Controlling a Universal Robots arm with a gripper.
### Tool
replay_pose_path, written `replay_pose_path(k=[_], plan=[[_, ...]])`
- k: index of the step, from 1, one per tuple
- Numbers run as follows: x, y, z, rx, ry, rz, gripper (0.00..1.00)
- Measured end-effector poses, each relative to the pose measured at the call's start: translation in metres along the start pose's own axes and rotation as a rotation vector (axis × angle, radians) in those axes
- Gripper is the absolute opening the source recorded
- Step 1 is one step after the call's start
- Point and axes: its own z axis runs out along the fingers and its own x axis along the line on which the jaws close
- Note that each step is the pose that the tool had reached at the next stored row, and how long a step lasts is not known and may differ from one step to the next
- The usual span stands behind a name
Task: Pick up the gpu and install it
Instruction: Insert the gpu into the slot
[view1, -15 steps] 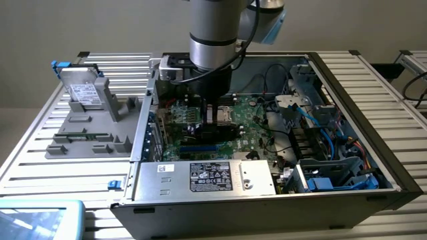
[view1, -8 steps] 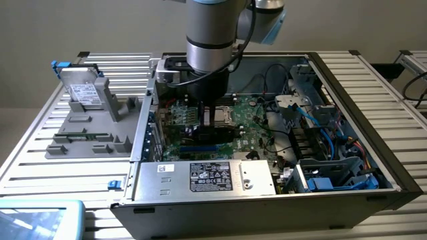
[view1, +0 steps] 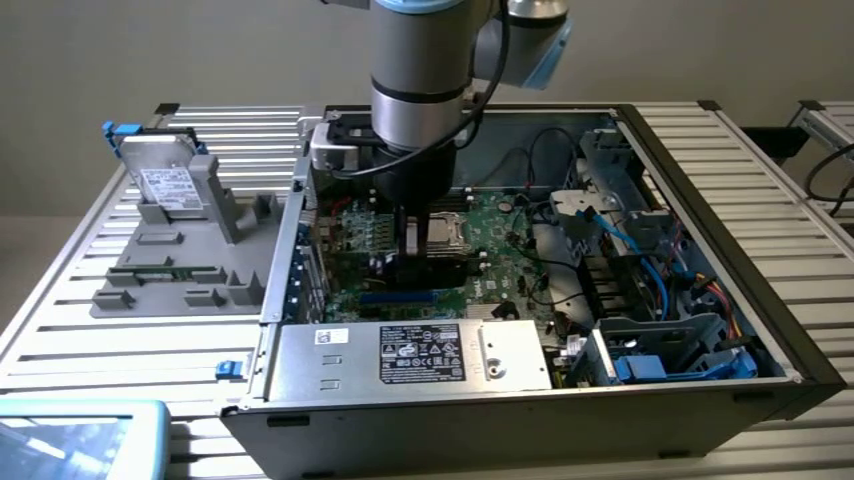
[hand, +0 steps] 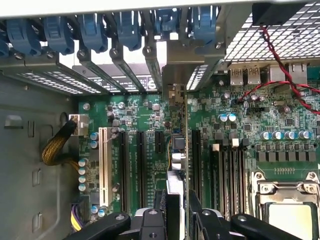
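The gpu (hand: 178, 145) shows edge-on in the wrist view as a thin card standing upright over the green motherboard (hand: 145, 110), with its metal end bracket (hand: 174, 75) against the case's rear slot openings. My gripper (hand: 181, 212) is shut on it, one black finger on each face. The card sits in line with the black expansion slots (hand: 140, 165); whether it is pressed into a slot I cannot tell. In the exterior view, the gripper (view1: 416, 262) reaches down inside the open computer case (view1: 747, 330), and the gpu (view1: 435, 240) appears as a dark upright slab beside the fingers.
Memory slots (hand: 227, 170) and the CPU socket (hand: 287, 210) lie close beside the card. A red wire (hand: 280, 65) crosses the board. The power supply (view1: 414, 355) and blue cables (view1: 667, 260) crowd the case. A silver hard drive (view1: 171, 185) rests on a grey fixture (view1: 174, 280) outside.
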Motion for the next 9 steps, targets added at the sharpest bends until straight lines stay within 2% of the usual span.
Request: replay_pose_path(k=[9], plan=[[0.0004, 0.0014, 0.0009, -0.0004, -0.0025, 0.0, 0.28]])
